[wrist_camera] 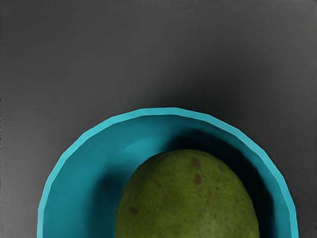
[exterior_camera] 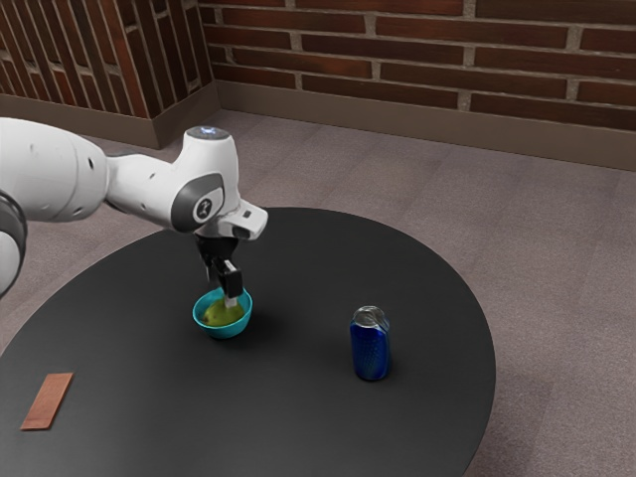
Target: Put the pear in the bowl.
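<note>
The gripper [exterior_camera: 224, 282] points down over the turquoise bowl [exterior_camera: 245, 316], its lower end at the upper part of the green pear [exterior_camera: 222, 315]. Whether it grips the fruit or merely stands against it is unclear. The pear lies within the bowl's rim. From my wrist camera, the pear [wrist_camera: 188, 198] looks large and rounded with brown specks, and the curved wall of the bowl [wrist_camera: 171, 111] goes around it. Some dark shadow lies inside the bowl beside the pear. The underside of the pear is hidden.
A blue can [exterior_camera: 370, 346] with a silver top stands on the round black table [exterior_camera: 298, 397], toward the exterior view's right from the bowl. A flat reddish-brown block [exterior_camera: 48, 401] lies near the table's edge at the exterior view's lower left.
</note>
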Available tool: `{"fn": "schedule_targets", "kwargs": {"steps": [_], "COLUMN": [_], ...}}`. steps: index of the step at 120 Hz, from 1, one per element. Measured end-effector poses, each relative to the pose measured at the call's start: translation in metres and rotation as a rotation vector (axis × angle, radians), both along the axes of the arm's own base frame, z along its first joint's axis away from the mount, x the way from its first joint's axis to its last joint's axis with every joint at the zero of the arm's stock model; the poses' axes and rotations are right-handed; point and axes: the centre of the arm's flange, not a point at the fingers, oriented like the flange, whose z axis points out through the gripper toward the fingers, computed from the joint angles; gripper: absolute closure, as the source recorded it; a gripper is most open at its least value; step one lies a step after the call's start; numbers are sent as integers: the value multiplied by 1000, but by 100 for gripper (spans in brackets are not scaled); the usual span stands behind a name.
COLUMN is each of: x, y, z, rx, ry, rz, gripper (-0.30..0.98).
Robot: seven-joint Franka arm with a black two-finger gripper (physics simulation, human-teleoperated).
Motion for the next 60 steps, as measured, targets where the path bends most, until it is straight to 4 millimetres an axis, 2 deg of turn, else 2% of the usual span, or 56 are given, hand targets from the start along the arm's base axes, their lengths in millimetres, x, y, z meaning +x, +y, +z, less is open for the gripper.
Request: {"fn": "schedule_targets", "kwargs": {"steps": [7, 11, 26, 33, 39, 47, 60], "x": [1, 0, -20, -30, -47, -66, -80], "y": [-4, -12, -26, -26, -26, -25, -27], "z": [12, 34, 170, 228, 270, 293, 294], "rx": [-5, -13, -64, -80, -92, -99, -97], "ry": [-16, -42, -182, -217, -226, -196, -127], "rz": [-8, -20, -18, 3, 29, 68, 122], "gripper": [7, 6, 3, 2, 2, 1, 1]}}
